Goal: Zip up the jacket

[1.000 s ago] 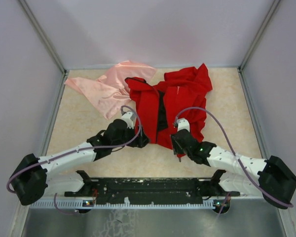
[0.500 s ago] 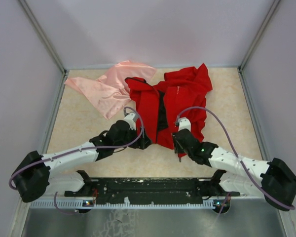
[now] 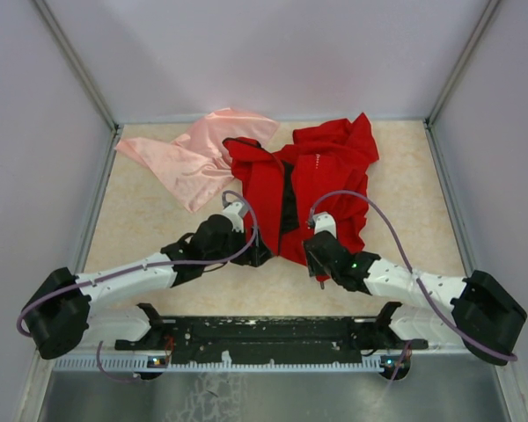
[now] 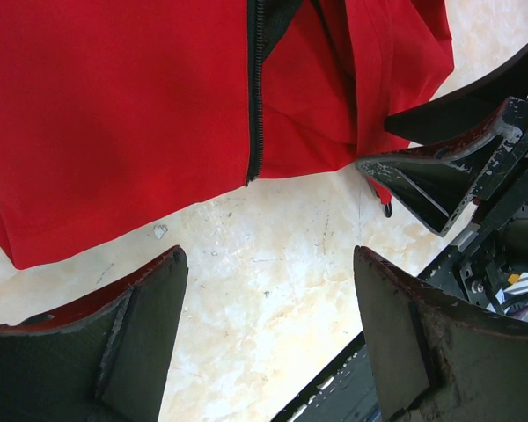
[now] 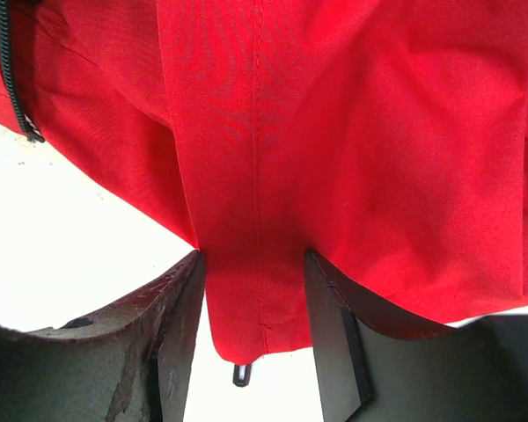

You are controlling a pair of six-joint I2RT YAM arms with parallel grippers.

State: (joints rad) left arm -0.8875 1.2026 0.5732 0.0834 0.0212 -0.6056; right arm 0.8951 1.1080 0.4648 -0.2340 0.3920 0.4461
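Observation:
The red jacket (image 3: 321,171) lies spread in the middle of the table, its front open, with the black zipper (image 3: 288,198) running down the middle. My left gripper (image 3: 252,252) is open and empty just below the left front panel's hem (image 4: 114,114), over bare table. The zipper's lower end (image 4: 254,132) lies above and between its fingers (image 4: 270,264). My right gripper (image 3: 314,255) is partly open around a fold of the right panel's hem (image 5: 253,290). A small black pull (image 5: 240,374) hangs under that fold. The zipper's other edge (image 5: 9,79) shows at far left.
A pale pink shiny cloth (image 3: 194,154) lies at the back left, touching the jacket's left shoulder. White walls close in the table on three sides. A black rail (image 3: 264,330) runs between the arm bases. The right gripper's fingers (image 4: 440,176) show in the left wrist view.
The right arm has barely moved, with the hem in its jaws. The left arm has edged a little toward the jacket. The jacket has barely moved.

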